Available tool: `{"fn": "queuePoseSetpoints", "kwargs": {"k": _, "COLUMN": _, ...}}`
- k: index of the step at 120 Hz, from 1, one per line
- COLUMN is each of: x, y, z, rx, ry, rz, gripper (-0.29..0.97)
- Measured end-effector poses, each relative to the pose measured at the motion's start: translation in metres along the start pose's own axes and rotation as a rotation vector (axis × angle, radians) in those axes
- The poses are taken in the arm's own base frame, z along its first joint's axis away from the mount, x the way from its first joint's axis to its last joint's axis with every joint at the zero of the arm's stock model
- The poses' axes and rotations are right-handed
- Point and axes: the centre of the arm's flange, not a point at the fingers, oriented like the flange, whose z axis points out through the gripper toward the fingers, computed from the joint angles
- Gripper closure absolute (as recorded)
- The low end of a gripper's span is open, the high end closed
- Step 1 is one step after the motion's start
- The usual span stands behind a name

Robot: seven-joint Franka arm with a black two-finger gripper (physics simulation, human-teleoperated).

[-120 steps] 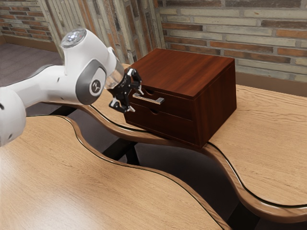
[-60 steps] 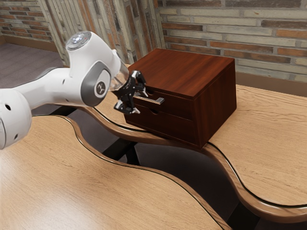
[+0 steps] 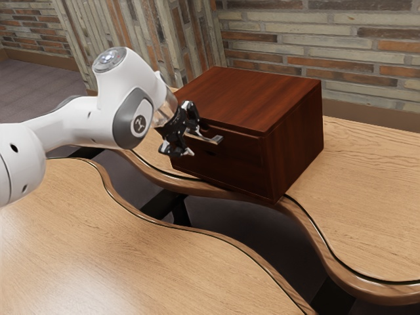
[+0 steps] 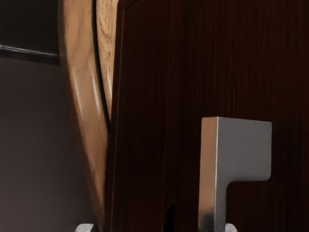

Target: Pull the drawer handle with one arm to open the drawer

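Centre-left, gripper point(image 3: 189, 134) sat at the drawer handle point(image 3: 211, 138), fingers open, unclamped; drawer point(image 3: 236, 148) just starting to open, pull under way.

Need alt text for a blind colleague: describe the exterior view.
A white robot arm reaches in from the exterior view's left, its black gripper at the left end of the metal handle on a dark wooden drawer cabinet. The cabinet stands on a wavy-edged wooden table before a brick wall.
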Motion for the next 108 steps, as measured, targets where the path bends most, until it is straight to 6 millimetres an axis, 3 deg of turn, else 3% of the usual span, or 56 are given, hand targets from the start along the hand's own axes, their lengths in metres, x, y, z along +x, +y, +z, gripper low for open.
{"fn": "queuePoseSetpoints", "kwargs": {"k": 44, "x": 0.001, "y": 0.001, "z": -0.007, "rx": -0.003, "ry": 0.001, "rz": 0.001, "gripper": 0.71}}
{"fn": "queuePoseSetpoints", "kwargs": {"k": 68, "x": 0.002, "y": 0.000, "z": -0.008, "rx": 0.003, "ry": 0.002, "rz": 0.001, "gripper": 0.76}}
{"fn": "queuePoseSetpoints", "kwargs": {"k": 108, "x": 0.006, "y": -0.021, "z": -0.022, "rx": 0.018, "ry": -0.016, "rz": -0.015, "gripper": 0.78}}
